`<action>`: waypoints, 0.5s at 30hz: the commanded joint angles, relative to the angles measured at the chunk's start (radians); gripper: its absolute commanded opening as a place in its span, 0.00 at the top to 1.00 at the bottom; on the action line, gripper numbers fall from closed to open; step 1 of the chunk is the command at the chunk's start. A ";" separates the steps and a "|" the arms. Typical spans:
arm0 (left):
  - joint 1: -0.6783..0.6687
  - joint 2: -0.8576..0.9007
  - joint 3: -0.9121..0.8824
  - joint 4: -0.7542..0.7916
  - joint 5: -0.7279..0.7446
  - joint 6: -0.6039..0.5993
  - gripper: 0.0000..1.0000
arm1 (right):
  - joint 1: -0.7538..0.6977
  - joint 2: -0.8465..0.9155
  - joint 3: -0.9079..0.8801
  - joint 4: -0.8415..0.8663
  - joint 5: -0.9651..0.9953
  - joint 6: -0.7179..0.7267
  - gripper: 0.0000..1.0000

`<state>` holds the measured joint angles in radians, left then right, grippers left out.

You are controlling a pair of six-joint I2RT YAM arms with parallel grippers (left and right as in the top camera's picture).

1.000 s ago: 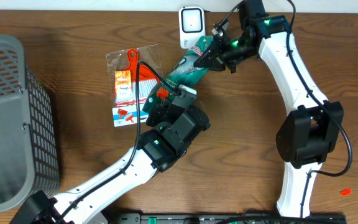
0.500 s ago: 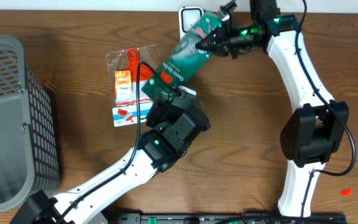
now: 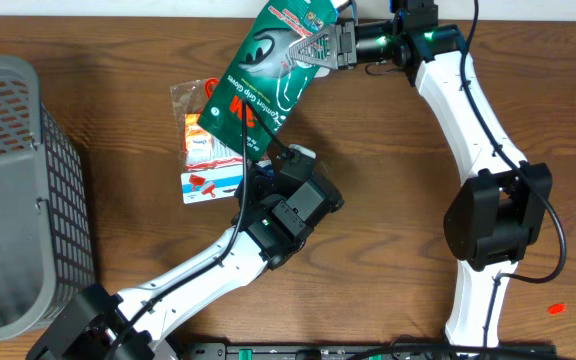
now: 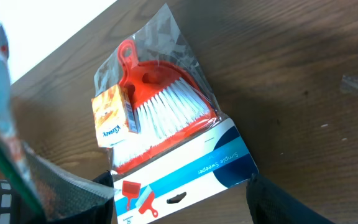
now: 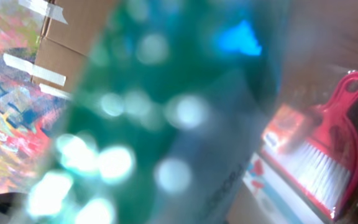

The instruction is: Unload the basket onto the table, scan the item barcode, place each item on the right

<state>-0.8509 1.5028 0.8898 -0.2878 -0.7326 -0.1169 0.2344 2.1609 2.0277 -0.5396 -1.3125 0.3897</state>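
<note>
Up at 12 o'clock on the tabletop (image 3: 398,180), the right end effector (image 3: 336,45) is clamped on the upper edge of the glove pack (image 3: 268,70). It holds the pack in the air, with its length slanting down toward 7 o'clock and its printed green face turned to the overhead camera. In the right wrist view the pack is only a green blur, so the grip is judged from above. The left end effector (image 4: 185,193) sits under the pack's low corner with its fingers apart and nothing between them. Its wrist view looks down on the sweeper pack (image 4: 160,118), which lies flat at about 10 o'clock, with the glove pack only a sliver at the picture's left edge. A basket (image 3: 18,200) stands at 9 o'clock. No barcode can be made out in any view, and it probably sits on the face turned away. The pack looks light, a thin card header and glossy film over soft gloves. Held by one edge, it will likely droop, swing and bow when it is turned. The film may be slippery, and it may throw glare over the code. The stiff card border looks like the best hold, pinched firmly and well clear of the code. A second pinch on the low corner could keep the pack flat.
</note>
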 commanded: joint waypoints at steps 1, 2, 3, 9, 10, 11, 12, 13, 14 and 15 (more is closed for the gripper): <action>0.003 0.003 -0.003 0.004 -0.013 -0.027 0.32 | 0.001 -0.005 0.014 0.001 -0.040 0.001 0.99; 0.003 0.003 -0.003 0.004 -0.013 -0.027 0.31 | 0.001 -0.005 0.014 0.002 -0.040 -0.018 0.99; 0.004 0.003 -0.003 0.003 -0.013 -0.027 0.31 | 0.000 -0.005 0.014 0.002 -0.039 -0.040 0.99; 0.004 0.003 -0.003 0.003 -0.013 -0.027 0.31 | -0.023 0.014 0.014 0.002 0.051 -0.114 0.99; 0.003 0.003 -0.003 0.003 -0.013 -0.027 0.31 | -0.026 0.024 0.014 0.006 0.071 -0.109 0.99; 0.003 0.003 -0.003 0.003 -0.013 -0.027 0.31 | -0.030 0.038 0.014 0.015 0.080 -0.106 0.99; 0.004 0.003 -0.003 0.004 -0.013 -0.027 0.31 | -0.032 0.053 0.014 0.027 0.081 -0.106 0.99; 0.004 0.003 -0.003 0.004 -0.013 -0.027 0.31 | -0.033 0.068 0.014 0.042 0.082 -0.102 0.99; 0.003 0.003 -0.003 0.004 -0.013 -0.027 0.31 | -0.035 0.087 0.014 0.062 0.096 -0.084 0.99; 0.003 0.003 -0.003 0.004 -0.012 -0.027 0.30 | -0.035 0.109 0.014 0.093 0.117 -0.051 0.99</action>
<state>-0.8509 1.5028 0.8898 -0.2852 -0.7326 -0.1310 0.2096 2.1994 2.0285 -0.4747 -1.2484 0.3138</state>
